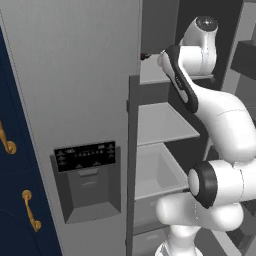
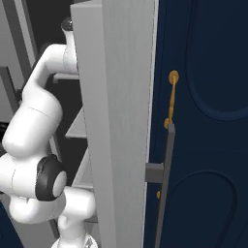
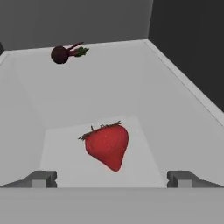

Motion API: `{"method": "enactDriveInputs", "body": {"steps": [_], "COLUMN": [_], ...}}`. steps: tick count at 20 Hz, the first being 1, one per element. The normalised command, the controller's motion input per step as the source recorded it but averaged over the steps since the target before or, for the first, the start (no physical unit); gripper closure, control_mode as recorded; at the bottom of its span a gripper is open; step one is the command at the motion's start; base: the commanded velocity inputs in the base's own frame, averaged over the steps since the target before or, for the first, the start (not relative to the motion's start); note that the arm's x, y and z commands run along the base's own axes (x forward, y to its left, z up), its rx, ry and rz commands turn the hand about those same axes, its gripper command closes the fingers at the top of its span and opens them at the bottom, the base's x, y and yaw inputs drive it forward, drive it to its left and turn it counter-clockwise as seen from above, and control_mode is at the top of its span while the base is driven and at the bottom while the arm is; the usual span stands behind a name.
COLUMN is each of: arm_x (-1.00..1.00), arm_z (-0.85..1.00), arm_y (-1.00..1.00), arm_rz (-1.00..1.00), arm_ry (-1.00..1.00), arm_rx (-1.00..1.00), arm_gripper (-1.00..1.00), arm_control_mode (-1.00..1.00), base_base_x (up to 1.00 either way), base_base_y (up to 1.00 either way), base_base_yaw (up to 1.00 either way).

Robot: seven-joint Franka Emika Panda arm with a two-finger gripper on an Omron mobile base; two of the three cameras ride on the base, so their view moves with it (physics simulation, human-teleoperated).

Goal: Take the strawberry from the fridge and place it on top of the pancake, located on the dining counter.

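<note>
Two dark fingertips point(image 3: 43, 178) at the near edge of the hand view, spread wide apart, gripper point(image 3: 112, 179) clamped on nothing. Just beyond and between them, the strawberry point(image 3: 107, 144), bright red, green leaves toward the far left, point toward the near right, lying loose on the pale floor of a white fridge shelf point(image 3: 144, 96). Farther back, well apart from the berry, near the far left corner against the grey back wall, a small dark red beet point(image 3: 61, 54) with reddish stalk and green tuft. In the left base view, white arm point(image 1: 220, 115) reaching up into the open fridge point(image 1: 75, 75) at an upper shelf, closed door with black dispenser panel point(image 1: 86, 156) to its left. Navy cabinet point(image 1: 12, 190) with gold handles at far left.
</note>
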Motion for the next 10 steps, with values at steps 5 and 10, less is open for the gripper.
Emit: {"method": "enactDriveInputs", "body": {"steps": [5, 10], "arm_x": [0.57, 0.33], "arm_z": [-0.25, -0.21], "arm_y": [-0.07, 0.04], "arm_rz": [0.00, 0.00], "arm_ry": [0.00, 0.02], "arm_rx": [0.00, 0.00], "arm_gripper": [-1.00, -1.00], "arm_control_mode": [-1.00, -1.00], "base_base_x": [0.00, 0.00], "base_base_y": [0.00, 0.00], "base_base_yaw": [0.00, 0.00]}}
